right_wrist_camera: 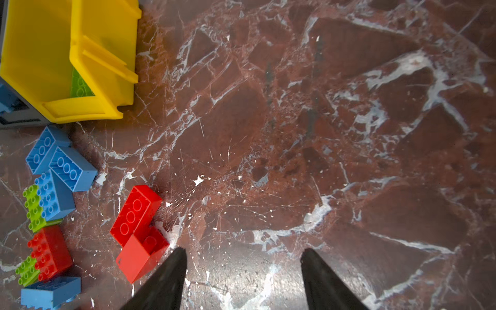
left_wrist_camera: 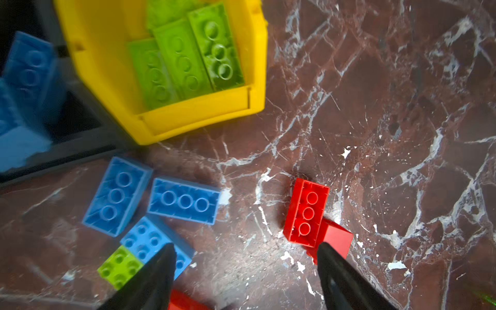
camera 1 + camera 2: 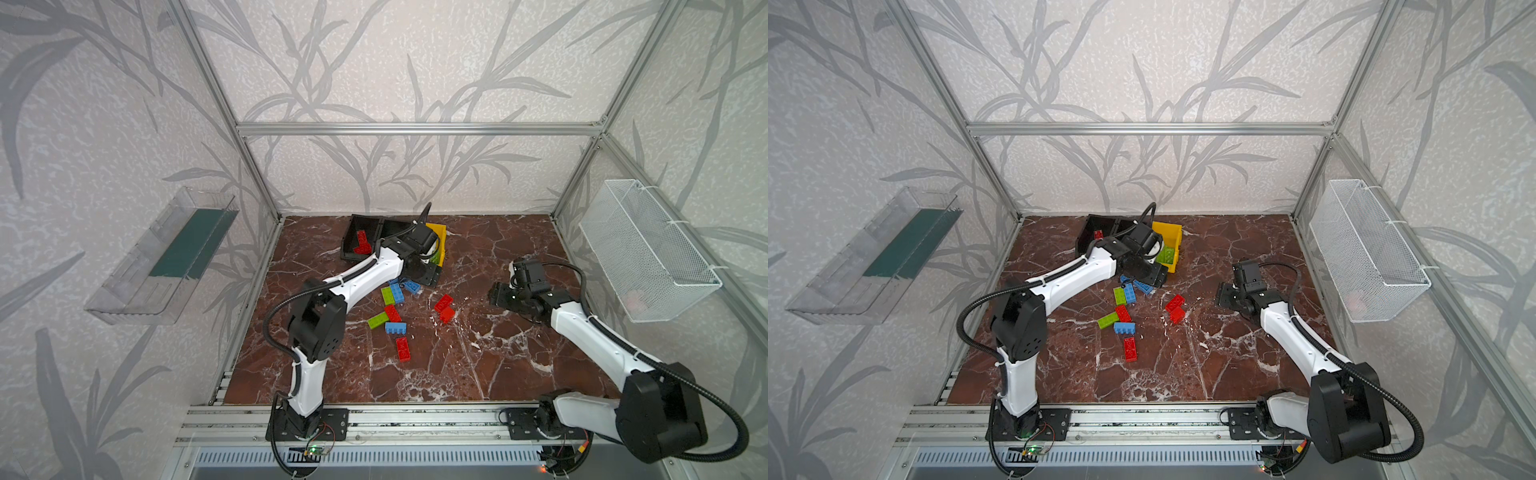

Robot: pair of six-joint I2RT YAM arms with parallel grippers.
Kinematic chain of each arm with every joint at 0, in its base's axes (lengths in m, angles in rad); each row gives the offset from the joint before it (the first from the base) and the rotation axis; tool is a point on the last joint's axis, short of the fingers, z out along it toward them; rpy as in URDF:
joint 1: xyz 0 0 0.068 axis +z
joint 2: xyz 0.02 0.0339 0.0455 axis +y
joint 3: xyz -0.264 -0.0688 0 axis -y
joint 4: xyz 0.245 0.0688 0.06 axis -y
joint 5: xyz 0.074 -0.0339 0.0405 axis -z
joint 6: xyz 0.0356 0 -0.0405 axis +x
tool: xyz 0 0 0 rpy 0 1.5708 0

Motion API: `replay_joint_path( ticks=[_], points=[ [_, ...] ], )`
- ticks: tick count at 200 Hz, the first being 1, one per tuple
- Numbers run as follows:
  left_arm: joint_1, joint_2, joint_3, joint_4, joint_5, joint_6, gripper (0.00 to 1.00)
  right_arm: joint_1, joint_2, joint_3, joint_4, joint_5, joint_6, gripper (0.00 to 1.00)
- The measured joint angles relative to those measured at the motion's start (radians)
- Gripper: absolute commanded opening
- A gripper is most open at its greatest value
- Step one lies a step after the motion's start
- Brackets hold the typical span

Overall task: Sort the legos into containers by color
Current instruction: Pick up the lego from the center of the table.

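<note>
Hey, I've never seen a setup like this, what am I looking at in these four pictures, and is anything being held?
You're seeing two robot arms, a left arm and a right arm, mounted at the front edge of a marble-patterned table. Two pictures look down on the whole scene from above. The other two come from a camera on each arm's wrist, looking past its tool. At the back stand three bins: a yellow bin holding green bricks, a black bin holding red bricks, and a second black bin holding blue bricks. Loose bricks in red, blue and green lie mid-table. The left tool and right tool are both open, holding nothing.
</note>
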Motion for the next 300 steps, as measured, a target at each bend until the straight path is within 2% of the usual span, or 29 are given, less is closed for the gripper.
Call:
replay_joint_path(
  ticks=[47,102,160,216,265,300],
  points=[
    [-0.079,0.152,0.132,-0.073,0.007,-0.002,0.83,-0.029,-0.038,-0.026,0.000,-0.001,0.000,0.69],
    [-0.097,0.266,0.264,-0.179,-0.029,-0.002,0.77,-0.036,-0.044,-0.052,0.002,-0.001,0.004,0.68],
    [-0.128,0.291,0.279,-0.229,-0.049,0.013,0.74,-0.040,-0.050,-0.066,0.005,0.001,0.005,0.68],
    [-0.135,0.295,0.279,-0.232,-0.027,0.033,0.61,-0.043,-0.050,-0.081,0.026,-0.010,0.005,0.68],
    [-0.132,0.345,0.303,-0.236,-0.019,0.043,0.38,-0.045,-0.050,-0.082,0.027,-0.015,0.005,0.66],
    [-0.132,0.353,0.312,-0.236,-0.004,0.032,0.26,-0.045,-0.050,-0.088,0.028,-0.018,0.003,0.65]
  ],
)
